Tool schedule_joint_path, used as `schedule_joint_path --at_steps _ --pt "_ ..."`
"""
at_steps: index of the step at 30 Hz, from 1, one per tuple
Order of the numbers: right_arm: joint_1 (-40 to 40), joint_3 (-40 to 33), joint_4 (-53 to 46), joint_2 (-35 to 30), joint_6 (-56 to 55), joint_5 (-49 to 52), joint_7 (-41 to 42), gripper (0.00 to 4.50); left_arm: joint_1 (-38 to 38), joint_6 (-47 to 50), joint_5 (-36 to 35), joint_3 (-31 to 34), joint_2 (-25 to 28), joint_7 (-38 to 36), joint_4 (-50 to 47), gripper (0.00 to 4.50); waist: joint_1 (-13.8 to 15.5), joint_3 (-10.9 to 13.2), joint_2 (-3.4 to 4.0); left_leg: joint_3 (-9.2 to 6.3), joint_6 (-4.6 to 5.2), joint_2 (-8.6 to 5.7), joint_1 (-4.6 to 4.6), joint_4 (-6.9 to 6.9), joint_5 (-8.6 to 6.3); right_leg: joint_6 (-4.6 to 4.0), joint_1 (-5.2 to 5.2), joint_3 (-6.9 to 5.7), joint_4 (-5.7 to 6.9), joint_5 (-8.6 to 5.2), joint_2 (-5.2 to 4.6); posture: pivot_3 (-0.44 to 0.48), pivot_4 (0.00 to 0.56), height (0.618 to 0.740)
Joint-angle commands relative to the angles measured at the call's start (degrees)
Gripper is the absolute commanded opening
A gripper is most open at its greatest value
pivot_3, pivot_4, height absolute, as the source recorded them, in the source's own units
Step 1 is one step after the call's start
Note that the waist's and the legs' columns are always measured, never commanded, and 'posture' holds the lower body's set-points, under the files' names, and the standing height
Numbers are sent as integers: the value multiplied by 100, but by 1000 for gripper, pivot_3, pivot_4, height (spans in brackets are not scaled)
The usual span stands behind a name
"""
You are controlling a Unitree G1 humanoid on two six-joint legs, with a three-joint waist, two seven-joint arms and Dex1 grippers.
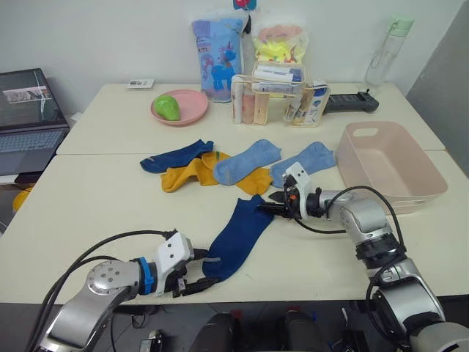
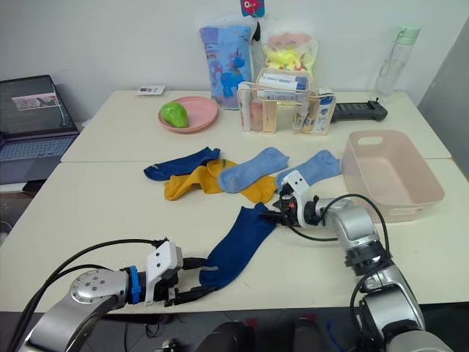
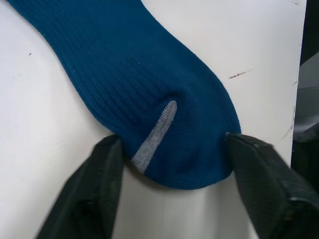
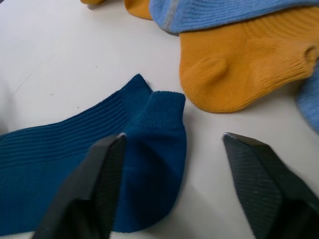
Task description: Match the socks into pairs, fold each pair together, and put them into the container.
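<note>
So there's a navy sock (image 1: 238, 235) stretched out diagonally in the lower middle of the frame on the pale counter (image 1: 88, 198), with a gripper at each end. The left gripper (image 1: 192, 282) sits at the toe end near the bottom edge. In its wrist view the jaws are spread wide with the toe, the bit with the grey seam stripe, sitting right between them, both fingers (image 3: 94, 189) just touching the fabric sides but not pinching it.

The right gripper (image 1: 281, 207) is at the cuff end, middle of the frame. Its jaws are wide too, one finger (image 4: 94, 184) lying over the cuff edge and the other out on bare counter, so nothing is gripped there either.

The rest of the socks are bunched just above that: the second navy sock (image 1: 176, 155) on the left, two mustard yellow socks (image 1: 189, 173) partly buried under a light blue sock (image 1: 245, 161), and another light blue sock (image 1: 306, 161) off to the right.

The pale pink tub (image 1: 421, 192) is at the right edge of the frame, near the socks but apart from them. Further back there's a round pink plate (image 1: 192, 106) with something green on it, a clear organiser of bottles (image 1: 267, 99), and a laptop (image 1: 29, 117) at the far left.
</note>
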Motion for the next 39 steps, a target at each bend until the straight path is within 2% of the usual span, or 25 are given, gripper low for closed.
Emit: schedule_joint_path --at_steps 1,7,8,12,18,24,29,32,35,39 --pt "-184 -23 -63 61 -80 50 114 2069 -25 -100 124 -90 26 9 -52 2121 0 0 0 0 0 0 0 0 0 0 0 0 -1 0 0 0 150 740" --pt "12 -159 -441 -89 146 192 207 22 -248 -175 224 -113 -8 -2 97 269 1 1 1 -1 0 0 -1 0 0 0 0 0 -1 0 0 0 150 740" --pt "48 -186 -501 -127 170 199 187 0 -273 -194 242 -109 -11 2 125 13 3 1 1 -1 0 0 -1 0 0 0 -1 -1 -1 0 0 0 150 740" --pt "533 -509 -1384 -445 677 439 -41 0 -658 -481 665 -255 -25 149 534 13 49 1 1 -4 0 -2 -2 0 -1 0 0 -2 -4 0 0 0 150 740" --pt "1461 -1138 -2968 -428 1769 943 -760 0 -1203 -585 608 -166 -74 102 838 13 55 1 2 -8 11 1 -4 -1 -7 1 -1 -4 0 0 0 0 150 740" --pt "2271 -2139 -4418 410 2768 1348 -2001 0 -1591 -656 823 -476 92 -249 1042 13 34 1 2 -5 1 0 -8 -4 -2 2 -3 -2 0 -1 0 0 150 740" --pt "2798 -2489 -5197 678 3281 1551 -2446 0 -1865 -756 783 -593 96 -608 1246 13 39 2 3 -6 11 -2 -7 -4 -7 2 -4 -1 -1 -1 0 0 150 740" --pt "3064 -2526 -5423 665 3416 1682 -2485 648 -2042 -853 775 -604 86 -802 1435 629 35 3 4 -6 14 -1 -6 -3 -9 3 -4 -2 -1 -1 1 0 150 740" --pt "3197 -2491 -5451 479 3338 1749 -2426 1744 -2133 -908 730 -528 160 -1002 1584 1633 27 3 4 -5 15 -2 -6 -4 -9 3 -4 -1 -1 -1 1 0 150 740" --pt "3005 -2680 -5074 -158 3056 1952 -1958 3192 -1944 -199 153 -8 488 -1278 1534 2939 -8 4 4 -5 16 -1 -6 -3 -9 4 -4 -1 -1 -2 1 0 150 740"
